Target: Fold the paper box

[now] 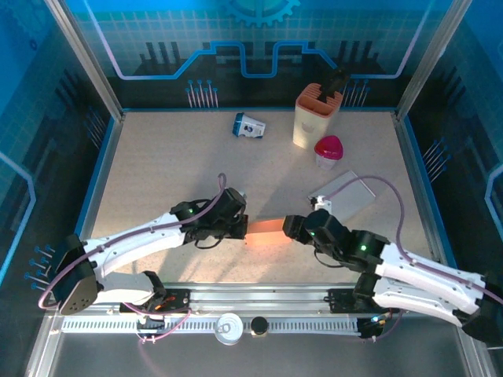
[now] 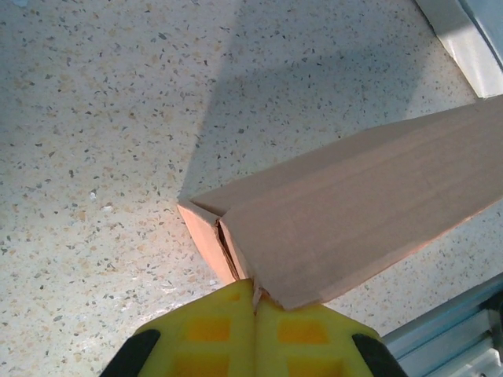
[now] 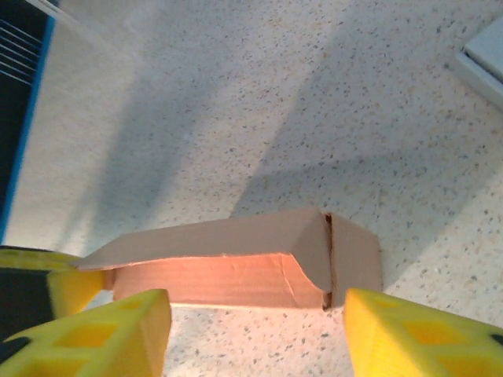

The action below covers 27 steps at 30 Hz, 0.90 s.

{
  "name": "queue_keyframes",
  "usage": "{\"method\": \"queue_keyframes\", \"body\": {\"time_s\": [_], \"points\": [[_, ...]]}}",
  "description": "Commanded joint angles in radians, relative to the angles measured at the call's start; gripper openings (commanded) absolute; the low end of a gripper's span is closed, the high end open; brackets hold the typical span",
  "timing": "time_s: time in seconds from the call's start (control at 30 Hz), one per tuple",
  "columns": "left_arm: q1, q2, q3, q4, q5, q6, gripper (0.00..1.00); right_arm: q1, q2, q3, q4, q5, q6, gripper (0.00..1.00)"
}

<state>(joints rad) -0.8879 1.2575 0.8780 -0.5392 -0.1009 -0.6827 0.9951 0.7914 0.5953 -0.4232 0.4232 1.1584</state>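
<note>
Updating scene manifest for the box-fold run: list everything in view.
brown cardboard paper box: 1, brown, front centre between the arms
small blue-and-white carton: 1, blue-white, far centre
cream tub with orange insert: 1, cream, far right
pink-lidded clear cup: 1, pink, before the tub
flat grey rectangular panel: 1, grey, right of centre
round silver tin: 1, silver, near rail
speckled beige table: 1, beige, underneath
left arm: 1, white, near left; jaws shut on box
right arm: 1, white, near right; jaws open at box end

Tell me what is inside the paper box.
Through the open side of the paper box, its bare cardboard inner wall shows, with no object seen. The top flap hides the rest.
</note>
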Motion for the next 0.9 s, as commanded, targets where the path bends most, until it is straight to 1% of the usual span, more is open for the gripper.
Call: {"method": "queue_keyframes", "body": {"time_s": [0.0,0.13,0.2,0.3,0.4,0.5,0.63,0.8,0.87], "points": [[-0.026,-0.030,-0.028,-0.012,-0.069,-0.044,0.00,-0.027,-0.093,-0.078,0.047,-0.044,0.262,0.65],[-0.051,-0.036,-0.025,-0.016,-0.104,-0.054,0.00,-0.089,-0.162,-0.147,0.118,-0.112,0.456,0.71],[-0.056,-0.034,-0.020,-0.018,-0.108,-0.054,0.00,-0.122,-0.172,-0.169,0.161,-0.148,0.515,0.73],[-0.063,-0.027,-0.014,-0.022,-0.114,-0.056,0.00,-0.168,-0.143,-0.201,0.258,-0.232,0.587,0.74],[-0.072,-0.025,-0.012,-0.021,-0.123,-0.061,0.00,-0.180,-0.089,-0.219,0.303,-0.306,0.657,0.74],[-0.081,-0.023,-0.009,-0.022,-0.134,-0.067,0.00,-0.180,-0.052,-0.243,0.341,-0.340,0.699,0.74],[-0.089,-0.021,-0.005,-0.023,-0.141,-0.067,0.00,-0.186,-0.031,-0.269,0.388,-0.315,0.702,0.73],[-0.100,-0.024,0.001,-0.032,-0.149,-0.067,0.00,-0.204,-0.026,-0.269,0.386,-0.310,0.675,0.66],[-0.103,-0.027,-0.001,-0.029,-0.148,-0.069,0.05,-0.211,-0.022,-0.283,0.394,-0.313,0.675,0.62]]}}
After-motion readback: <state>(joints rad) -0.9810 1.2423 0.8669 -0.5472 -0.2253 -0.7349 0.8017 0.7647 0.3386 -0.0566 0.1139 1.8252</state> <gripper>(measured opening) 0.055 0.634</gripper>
